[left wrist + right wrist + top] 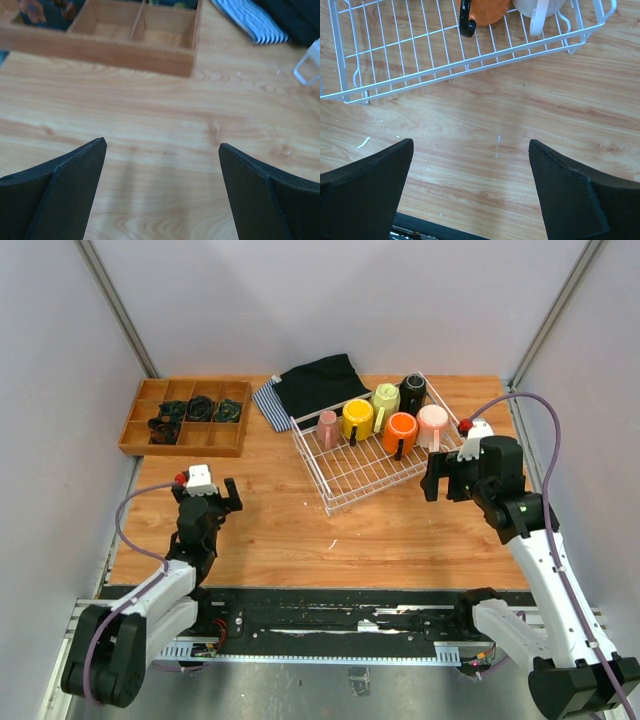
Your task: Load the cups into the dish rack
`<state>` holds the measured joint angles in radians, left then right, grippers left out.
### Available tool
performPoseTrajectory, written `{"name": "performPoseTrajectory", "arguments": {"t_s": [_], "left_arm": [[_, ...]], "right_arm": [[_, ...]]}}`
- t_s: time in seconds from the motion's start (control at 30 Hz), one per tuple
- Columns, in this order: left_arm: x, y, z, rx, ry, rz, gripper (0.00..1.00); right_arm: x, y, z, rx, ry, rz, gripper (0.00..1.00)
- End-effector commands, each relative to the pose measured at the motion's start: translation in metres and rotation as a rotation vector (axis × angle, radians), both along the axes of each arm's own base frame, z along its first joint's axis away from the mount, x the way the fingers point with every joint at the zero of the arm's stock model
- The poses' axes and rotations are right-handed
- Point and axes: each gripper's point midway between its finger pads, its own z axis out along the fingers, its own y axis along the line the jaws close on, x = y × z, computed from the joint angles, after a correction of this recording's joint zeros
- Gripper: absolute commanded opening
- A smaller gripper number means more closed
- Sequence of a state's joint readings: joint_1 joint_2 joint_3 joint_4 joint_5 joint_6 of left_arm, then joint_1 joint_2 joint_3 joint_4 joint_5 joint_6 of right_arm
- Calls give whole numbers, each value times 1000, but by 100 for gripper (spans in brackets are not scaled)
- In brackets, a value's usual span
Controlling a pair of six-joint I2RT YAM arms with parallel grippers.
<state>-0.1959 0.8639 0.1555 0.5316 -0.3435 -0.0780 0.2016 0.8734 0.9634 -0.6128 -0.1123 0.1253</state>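
Observation:
The white wire dish rack [352,476] stands right of centre on the wooden table. Several mugs sit in its far half: small dusty pink [327,428], yellow [357,418], pale yellow-green [385,400], black [412,392], orange [400,430] and pale pink [433,424]. My left gripper [207,498] is open and empty over bare table at the left [162,145]. My right gripper [450,480] is open and empty just off the rack's right front corner [471,142]. The right wrist view shows the rack's front rail [445,70], the orange mug [485,10] and the pale pink mug [540,7].
A brown wooden compartment tray [185,415] with dark items stands at the far left, also in the left wrist view [125,50]. A black cloth [320,385] and a striped cloth [267,400] lie behind the rack. Grey walls close in the table.

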Motion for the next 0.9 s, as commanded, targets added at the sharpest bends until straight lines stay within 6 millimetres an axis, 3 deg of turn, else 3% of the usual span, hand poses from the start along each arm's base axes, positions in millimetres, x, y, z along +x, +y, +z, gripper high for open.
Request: {"name": "performPoseTrajectory", "arguments": {"t_s": [0.0, 0.23, 0.4, 0.53, 0.6, 0.67, 0.7, 0.87], "left_arm": [[3, 3, 25, -49, -245, -24, 100], [16, -4, 24, 34, -249, -130, 100], [8, 7, 23, 10, -320, -145, 100], [8, 2, 22, 2, -356, -191, 100], [18, 10, 16, -14, -304, -164, 100], [33, -1, -1, -12, -201, -237, 100], [40, -6, -1, 0, -193, -273, 100], [37, 10, 1, -28, -208, -165, 100]], "right_arm": [[-5, -2, -11, -41, 33, 21, 98], [-8, -4, -23, -63, 64, 26, 98], [-6, -5, -28, -80, 70, 33, 98], [-3, -6, -33, -87, 69, 30, 98], [1, -8, -36, -80, 61, 7, 98], [8, -12, -40, -76, 46, -36, 98], [11, -14, -42, -79, 42, -48, 98], [32, -36, -51, -143, 25, -151, 98]]}}
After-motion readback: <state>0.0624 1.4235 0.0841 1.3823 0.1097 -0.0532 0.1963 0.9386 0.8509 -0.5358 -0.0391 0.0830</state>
